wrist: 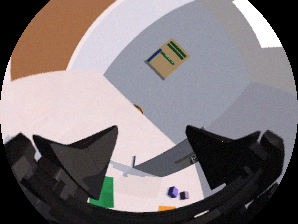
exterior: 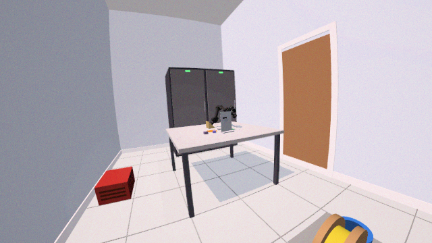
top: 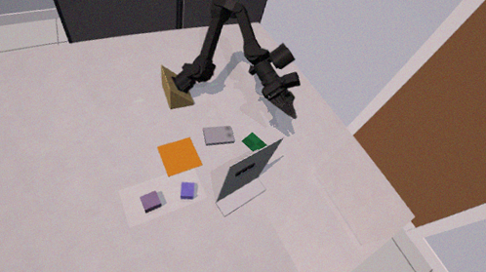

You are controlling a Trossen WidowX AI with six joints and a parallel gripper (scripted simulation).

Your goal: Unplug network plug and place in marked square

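The upright grey panel (top: 246, 178) (exterior: 225, 121) stands on a white base plate near the table's middle. A dark slot (top: 244, 170) shows on its face; the plug is too small to make out clearly. My gripper (top: 291, 110) (wrist: 153, 129) is open and empty. It hangs above the table behind the panel, apart from it, with the fingers pointing outward toward the table's right edge. A green square (top: 254, 142) (wrist: 103, 192) lies on the table between the gripper and the panel. An orange square (top: 179, 156) lies to the panel's left.
A flat grey box (top: 218, 135) lies beside the green square. Two purple blocks (top: 187, 190) (top: 150, 201) sit on a pale mat (top: 132, 208). A tan wedge (top: 174, 90) stands at the arm's base. The table edge (exterior: 250, 133) is to the right.
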